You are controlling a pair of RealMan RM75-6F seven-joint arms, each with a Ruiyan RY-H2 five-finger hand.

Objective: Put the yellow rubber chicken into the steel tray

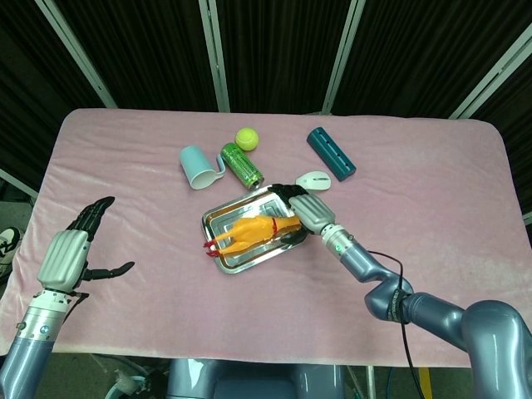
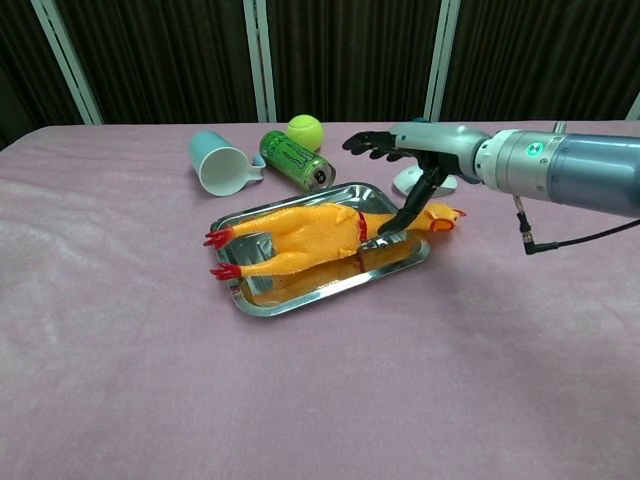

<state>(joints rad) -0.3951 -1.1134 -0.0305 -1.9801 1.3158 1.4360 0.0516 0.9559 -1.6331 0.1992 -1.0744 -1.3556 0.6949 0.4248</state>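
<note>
Yellow rubber chicken lying in steel tray, head overhanging right rim. Right hand released, fingers spread, thumb near neck (contact unclear). Risk: snagging on withdrawal, dragging chicken out. Left hand empty, fingers apart.

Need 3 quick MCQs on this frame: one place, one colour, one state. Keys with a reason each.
1. Where does the rubber chicken lie?
A. in the steel tray
B. on the cloth beside the cup
C. held high above the table

2. What colour is the ball?
A. red
B. yellow-green
C. white

3. How is the right robot hand?
A. gripping the can
B. fingers spread, holding nothing
C. out of view

Key: 1 A, the body rests inside the tray, head over its right rim. 2 B, plain in both views. 3 B, the fingers splay above the chicken's neck.
</note>
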